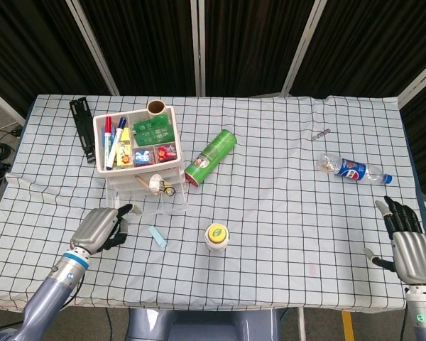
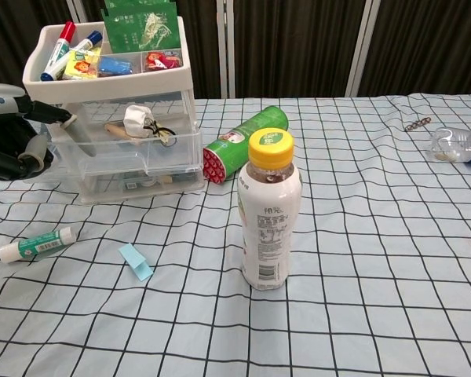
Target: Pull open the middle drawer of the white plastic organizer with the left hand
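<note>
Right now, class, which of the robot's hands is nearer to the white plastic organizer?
Left. The left hand is at the front corner of the white plastic organizer, by its pulled-out drawer; the right hand rests far across the table.

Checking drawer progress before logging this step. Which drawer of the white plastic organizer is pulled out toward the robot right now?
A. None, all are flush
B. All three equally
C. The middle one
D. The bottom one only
C: in the head view the middle drawer juts forward from the white plastic organizer with its contents exposed, and the left hand is at its front left corner.
</note>
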